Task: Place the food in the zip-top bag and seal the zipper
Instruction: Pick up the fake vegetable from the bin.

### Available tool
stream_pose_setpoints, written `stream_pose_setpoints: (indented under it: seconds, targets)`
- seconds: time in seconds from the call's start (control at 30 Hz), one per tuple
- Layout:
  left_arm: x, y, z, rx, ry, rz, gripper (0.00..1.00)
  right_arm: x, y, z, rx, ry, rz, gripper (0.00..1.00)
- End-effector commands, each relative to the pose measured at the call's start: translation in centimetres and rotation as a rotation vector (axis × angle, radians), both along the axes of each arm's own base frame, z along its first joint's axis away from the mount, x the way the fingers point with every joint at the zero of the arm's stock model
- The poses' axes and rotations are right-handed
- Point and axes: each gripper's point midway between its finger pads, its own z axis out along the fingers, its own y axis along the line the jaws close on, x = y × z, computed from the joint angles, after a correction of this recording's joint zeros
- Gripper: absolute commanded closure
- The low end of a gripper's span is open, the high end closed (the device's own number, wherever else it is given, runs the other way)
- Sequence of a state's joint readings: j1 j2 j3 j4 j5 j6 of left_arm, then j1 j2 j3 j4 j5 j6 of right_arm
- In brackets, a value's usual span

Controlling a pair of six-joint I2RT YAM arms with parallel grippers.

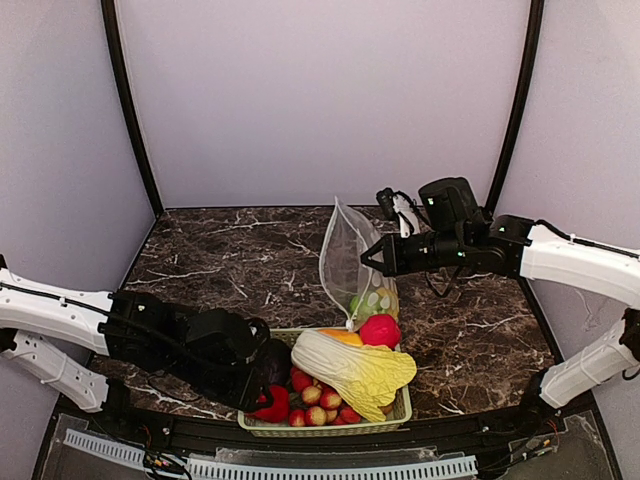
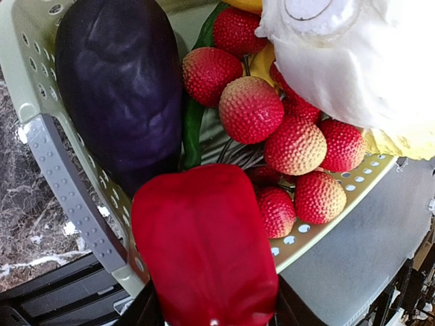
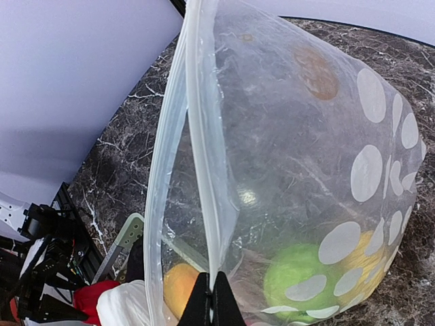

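Note:
My left gripper (image 1: 268,392) is shut on the glossy red bell pepper (image 2: 204,244) at the basket's near left corner. My right gripper (image 1: 367,257) is shut on one side of the mouth of the dotted clear zip-top bag (image 1: 348,258), pinching its zipper strip (image 3: 207,156) and holding the bag upright with the mouth open. A green apple (image 3: 299,272) and a yellow lemon (image 3: 370,255) lie inside the bag. The magenta-pink fruit (image 1: 379,329) and the napa cabbage (image 1: 355,370) lie on the pale green basket (image 1: 330,426).
The basket also holds a dark purple eggplant (image 2: 115,88), several red lychee-like fruits (image 2: 251,109) and an orange fruit (image 1: 341,336). The marble table's near edge (image 1: 180,425) runs just below the basket. Side walls stand left and right.

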State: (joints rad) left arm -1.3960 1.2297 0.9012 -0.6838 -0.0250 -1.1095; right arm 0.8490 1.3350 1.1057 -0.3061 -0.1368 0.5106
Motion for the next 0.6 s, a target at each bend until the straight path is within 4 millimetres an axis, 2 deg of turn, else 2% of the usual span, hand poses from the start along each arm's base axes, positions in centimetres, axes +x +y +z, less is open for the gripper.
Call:
stream_pose_setpoints:
  seconds: [0.0,0.27,0.43,0.57]
  targets:
    - [0.5,0.8,1.6,-0.019,-0.042,0.006,0.55,0.0,-0.1,0.9,0.032,-0.020,0.001,1.00]
    - [1.7,1.9,3.5,-0.078,-0.053,0.010,0.55,0.0,0.0,0.9,0.031,-0.019,0.003,1.00]
    - [3.4,2.1,5.4,-0.132,-0.060,-0.004,0.56,0.0,0.1,1.0,0.034,-0.018,0.004,1.00]
    - [4.7,2.5,6.3,-0.107,-0.086,-0.030,0.56,0.0,-0.1,1.2,0.036,-0.021,-0.001,1.00]
